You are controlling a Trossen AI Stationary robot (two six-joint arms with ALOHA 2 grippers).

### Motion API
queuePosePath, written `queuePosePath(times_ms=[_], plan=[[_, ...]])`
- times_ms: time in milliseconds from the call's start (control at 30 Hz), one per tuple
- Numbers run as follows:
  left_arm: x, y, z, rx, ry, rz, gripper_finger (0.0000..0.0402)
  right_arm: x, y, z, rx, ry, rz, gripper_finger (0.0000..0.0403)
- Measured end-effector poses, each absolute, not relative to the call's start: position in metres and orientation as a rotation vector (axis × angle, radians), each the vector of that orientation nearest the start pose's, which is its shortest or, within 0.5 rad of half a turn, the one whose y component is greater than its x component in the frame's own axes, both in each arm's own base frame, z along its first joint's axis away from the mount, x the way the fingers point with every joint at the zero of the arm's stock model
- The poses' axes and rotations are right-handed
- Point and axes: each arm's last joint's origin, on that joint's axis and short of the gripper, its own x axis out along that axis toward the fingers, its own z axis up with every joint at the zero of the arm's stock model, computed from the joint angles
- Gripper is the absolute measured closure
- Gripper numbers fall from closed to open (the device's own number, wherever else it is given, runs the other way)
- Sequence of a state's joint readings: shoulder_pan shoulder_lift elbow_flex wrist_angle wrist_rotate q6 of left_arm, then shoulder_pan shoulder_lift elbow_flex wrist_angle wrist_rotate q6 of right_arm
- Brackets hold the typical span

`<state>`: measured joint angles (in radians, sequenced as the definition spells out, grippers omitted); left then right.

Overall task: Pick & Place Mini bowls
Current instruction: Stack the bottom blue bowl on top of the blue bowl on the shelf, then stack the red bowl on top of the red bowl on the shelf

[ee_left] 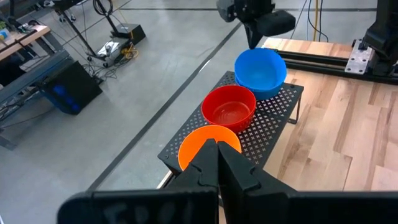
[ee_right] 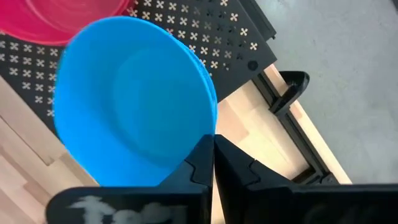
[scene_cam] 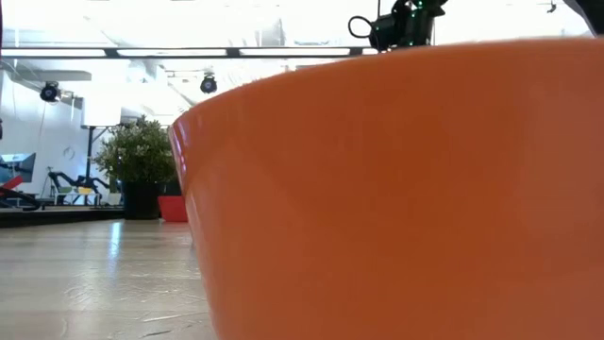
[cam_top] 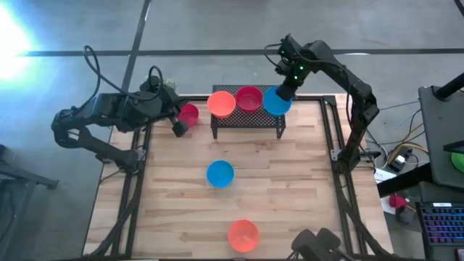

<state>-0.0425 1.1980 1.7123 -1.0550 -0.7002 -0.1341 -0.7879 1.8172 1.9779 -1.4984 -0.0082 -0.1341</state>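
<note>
A black mesh rack stands at the table's far edge. On its top sit an orange bowl and a crimson bowl. My right gripper is shut on a blue bowl, tilted over the rack's right end. My left gripper, shut and holding nothing, hovers left of the rack beside another crimson bowl on the table. A second blue bowl sits mid-table. A second orange bowl near the near edge fills the low view. My right gripper pinches the blue bowl's rim between its two fingers, at the side toward the table's far right. The fingers come from above, slanting down. The bowl is tilted, its underside at the rack's top; whether it rests there I cannot tell.
A small green potted plant stands at the far left corner behind my left arm. Bare wood lies between the rack and the mid-table blue bowl, and on both sides of it. Black frame rails line the table's left and right edges.
</note>
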Motion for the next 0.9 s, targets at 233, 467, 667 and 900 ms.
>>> queuePosePath(times_ms=[233, 467, 667, 900], plan=[[0.185, 0.011, 0.476, 0.072, 0.468, 0.673, 0.0402, 0.242, -0.242, 0.349, 0.426, 1.319, -0.563, 0.0394], [0.185, 0.011, 0.476, 0.072, 0.468, 0.674, 0.0402, 0.235, -0.234, 0.381, 0.385, 1.215, -0.612, 0.0394], [0.185, 0.011, 0.475, 0.052, 0.465, 0.679, 0.0402, 0.213, -0.200, 0.431, 0.341, 1.029, -0.658, 0.0394], [0.182, 0.011, 0.471, 0.002, 0.496, 0.704, 0.0402, 0.190, -0.142, 0.469, 0.276, 0.815, -0.626, 0.0394]])
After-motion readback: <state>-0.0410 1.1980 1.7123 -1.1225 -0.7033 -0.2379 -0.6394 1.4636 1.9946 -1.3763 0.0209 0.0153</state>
